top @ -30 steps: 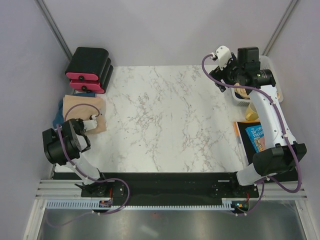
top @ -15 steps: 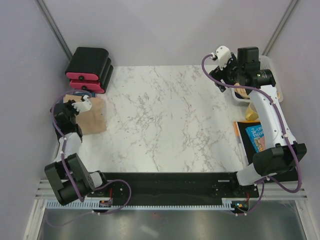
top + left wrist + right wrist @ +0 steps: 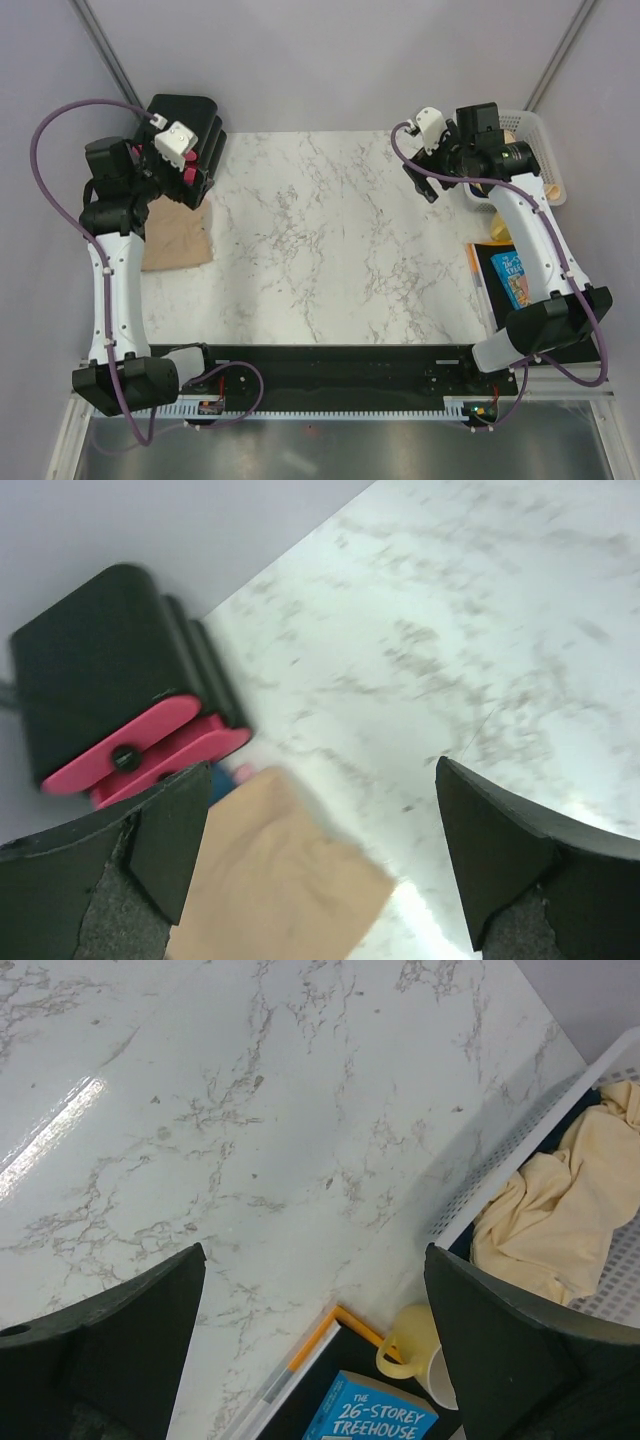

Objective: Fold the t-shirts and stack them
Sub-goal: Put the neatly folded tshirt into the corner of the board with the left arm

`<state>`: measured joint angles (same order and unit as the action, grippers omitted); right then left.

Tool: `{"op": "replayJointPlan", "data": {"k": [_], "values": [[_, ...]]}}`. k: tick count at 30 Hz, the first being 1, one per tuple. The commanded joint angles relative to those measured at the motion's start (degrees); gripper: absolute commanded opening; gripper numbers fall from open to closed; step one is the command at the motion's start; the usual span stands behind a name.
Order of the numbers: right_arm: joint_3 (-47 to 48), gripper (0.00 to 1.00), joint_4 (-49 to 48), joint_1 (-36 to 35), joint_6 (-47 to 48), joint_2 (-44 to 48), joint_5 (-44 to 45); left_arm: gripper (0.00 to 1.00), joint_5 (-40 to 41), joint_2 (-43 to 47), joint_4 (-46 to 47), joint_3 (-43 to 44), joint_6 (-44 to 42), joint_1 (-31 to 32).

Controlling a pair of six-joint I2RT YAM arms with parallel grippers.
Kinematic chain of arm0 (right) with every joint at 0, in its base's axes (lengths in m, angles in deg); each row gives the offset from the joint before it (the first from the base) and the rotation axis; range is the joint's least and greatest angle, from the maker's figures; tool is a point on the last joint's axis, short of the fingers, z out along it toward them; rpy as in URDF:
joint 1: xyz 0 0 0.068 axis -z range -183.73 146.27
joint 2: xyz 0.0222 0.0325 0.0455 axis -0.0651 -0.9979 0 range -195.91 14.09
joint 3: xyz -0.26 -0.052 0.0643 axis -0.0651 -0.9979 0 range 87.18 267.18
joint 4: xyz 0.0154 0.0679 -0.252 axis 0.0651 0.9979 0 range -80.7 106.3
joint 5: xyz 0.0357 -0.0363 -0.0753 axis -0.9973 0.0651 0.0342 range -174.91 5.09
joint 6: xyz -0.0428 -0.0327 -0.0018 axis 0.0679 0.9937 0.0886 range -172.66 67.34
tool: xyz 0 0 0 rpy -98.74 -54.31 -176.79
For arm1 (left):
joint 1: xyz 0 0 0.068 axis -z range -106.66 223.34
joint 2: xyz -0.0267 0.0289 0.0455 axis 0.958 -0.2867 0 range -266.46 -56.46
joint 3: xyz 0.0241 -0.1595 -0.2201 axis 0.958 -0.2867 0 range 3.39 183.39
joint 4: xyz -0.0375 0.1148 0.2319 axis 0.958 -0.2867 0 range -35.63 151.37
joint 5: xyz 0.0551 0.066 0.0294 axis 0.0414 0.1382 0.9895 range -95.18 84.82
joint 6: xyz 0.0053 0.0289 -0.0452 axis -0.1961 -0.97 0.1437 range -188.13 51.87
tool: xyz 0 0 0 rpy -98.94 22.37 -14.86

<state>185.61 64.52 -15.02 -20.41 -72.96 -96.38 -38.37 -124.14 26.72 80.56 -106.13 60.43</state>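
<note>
A folded tan t-shirt lies flat at the table's left edge, in front of the black-and-pink boxes. In the left wrist view this t-shirt sits below and between the fingers, and a sliver of blue and pink cloth peeks out at its far edge. My left gripper hovers open and empty above the shirt's far end. A crumpled pale yellow t-shirt lies in the white mesh basket. Beside the basket, over bare table, my right gripper hangs open and empty.
A yellow mug and a blue book sit on a black tray at the right edge, below the basket. The boxes stand at the back left corner. Grey walls close in the table.
My left arm has swung up from the folded shirt by the boxes, and its jaws have opened. The right gripper has barely moved.
</note>
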Motion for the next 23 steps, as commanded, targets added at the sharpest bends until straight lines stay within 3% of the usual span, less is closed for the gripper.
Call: {"op": "replayJointPlan", "data": {"k": [1,8,23], "values": [[-0.3,0.98,0.2,-0.3,-6.3,3.8,4.7,1.0,-14.2,-1.8,-10.2,7.3,17.8,1.6],[-1.6,0.98,-3.0,-0.4,-7.6,7.1,9.9,1.0,-19.8,-6.3,-15.0,13.4,18.8,2.9],[-1.5,0.98,-4.2,-0.3,-6.9,7.2,10.4,1.0,-17.9,-8.4,-15.2,16.5,18.1,4.1]]}}
